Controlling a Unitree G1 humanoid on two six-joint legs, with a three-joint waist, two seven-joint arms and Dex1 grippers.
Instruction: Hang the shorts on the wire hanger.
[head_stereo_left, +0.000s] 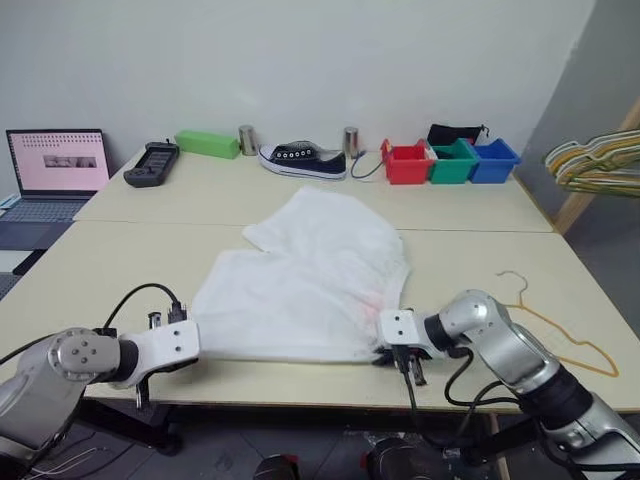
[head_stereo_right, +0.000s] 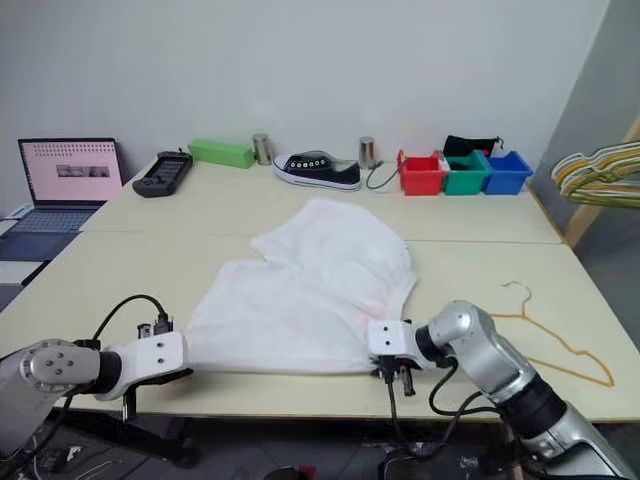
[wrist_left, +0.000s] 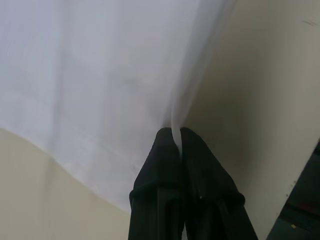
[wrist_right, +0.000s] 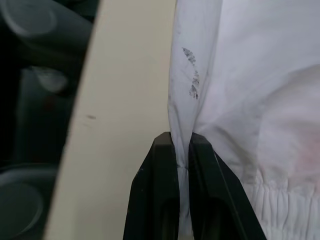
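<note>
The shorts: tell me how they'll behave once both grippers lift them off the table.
The shorts are probably floppy: the cloth lies in soft folds and bunches where the left gripper and the right gripper pinch it. They will likely sag between the two grips. Thin cloth suggests they are light, though a pinched edge might slip.

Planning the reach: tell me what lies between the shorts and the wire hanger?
Bare tabletop, seen from the left eye view, separates the shorts from the wire hanger.
</note>
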